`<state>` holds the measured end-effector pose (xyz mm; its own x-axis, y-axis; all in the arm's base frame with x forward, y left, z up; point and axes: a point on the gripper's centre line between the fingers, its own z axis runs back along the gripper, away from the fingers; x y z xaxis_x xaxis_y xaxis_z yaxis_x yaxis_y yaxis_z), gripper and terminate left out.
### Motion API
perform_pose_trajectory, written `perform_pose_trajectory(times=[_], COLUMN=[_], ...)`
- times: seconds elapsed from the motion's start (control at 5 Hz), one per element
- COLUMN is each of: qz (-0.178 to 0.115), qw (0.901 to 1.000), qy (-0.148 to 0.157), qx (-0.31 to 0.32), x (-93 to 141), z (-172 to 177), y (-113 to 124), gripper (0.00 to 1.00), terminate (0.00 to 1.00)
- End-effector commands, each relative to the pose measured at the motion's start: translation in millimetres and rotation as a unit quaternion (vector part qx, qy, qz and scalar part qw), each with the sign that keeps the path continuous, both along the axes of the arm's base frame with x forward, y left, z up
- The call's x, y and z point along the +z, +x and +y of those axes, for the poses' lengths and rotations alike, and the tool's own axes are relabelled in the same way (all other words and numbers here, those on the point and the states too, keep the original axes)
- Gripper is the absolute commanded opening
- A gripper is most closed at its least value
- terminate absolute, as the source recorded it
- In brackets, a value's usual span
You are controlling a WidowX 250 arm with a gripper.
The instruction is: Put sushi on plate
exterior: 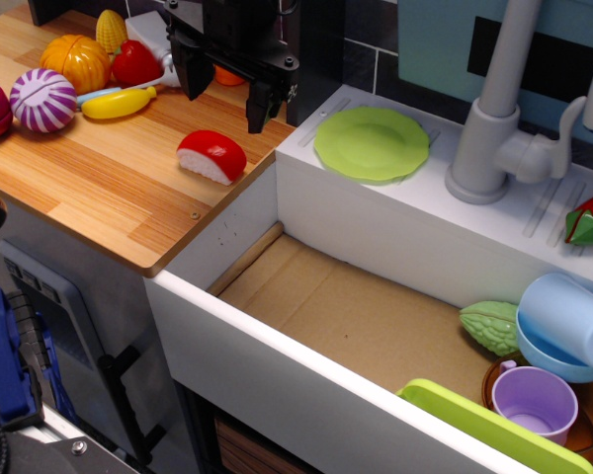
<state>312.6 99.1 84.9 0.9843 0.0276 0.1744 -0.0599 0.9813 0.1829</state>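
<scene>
While the white sink basin (306,375) fills most of the view with its cardboard-lined floor, take it as the anchor for everything else. To its left runs the wooden bench (89,178), butting right up against the basin's wall. Along the basin's far ledge stands the grey faucet (494,118), tall and upright. Hanging above the bench, just left of the basin's back-left corner, we have the black claw (220,89), its two fingers spread wide apart with nothing between them. On that same far ledge, between the basin's back-left corner and the faucet, lies the plate (372,143), light green, flat and bare. Down in the basin's near-right corner, a lime-green tray (494,430) leans at an angle, with a light-blue cup (563,326) on its side, a purple cup (540,400) upright and a bumpy green toy vegetable (489,328) crowded just behind it. Back on the bench, well left of the basin, sits a cluster of toy produce: an orange pumpkin (75,61), a purple-striped onion (42,100), a yellow banana (119,103). And the sushi (212,156), red top over white base, rests on the bench near the basin's left wall, just below the claw and apart from it, well short of the plate.
</scene>
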Motion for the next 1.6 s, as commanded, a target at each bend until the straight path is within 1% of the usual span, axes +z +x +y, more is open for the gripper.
perform_pose_trajectory(times=[0.0,0.2,0.4,0.6,0.8,1.0,1.2,1.4], qz=[0.000,-0.015,-0.018,-0.016,-0.012,-0.010,-0.011,-0.014], qw=[1.0000,0.9901,0.9686,0.9292,0.9064,0.8953,0.8838,0.8785], qy=[0.000,0.064,0.096,0.120,0.108,0.086,0.075,0.073], qx=[0.000,-0.124,-0.229,-0.349,-0.408,-0.437,-0.462,-0.472], x=[0,-1,-2,-2,-4,-9,-21,-31], z=[0,-1,-1,6,11,19,22,26], y=[0,0,-2,2,8,7,6,6], gripper=[1.00,1.00,1.00,1.00,1.00,1.00,1.00,1.00], terminate=[0.00,0.00,0.00,0.00,0.00,0.00,0.00,0.00])
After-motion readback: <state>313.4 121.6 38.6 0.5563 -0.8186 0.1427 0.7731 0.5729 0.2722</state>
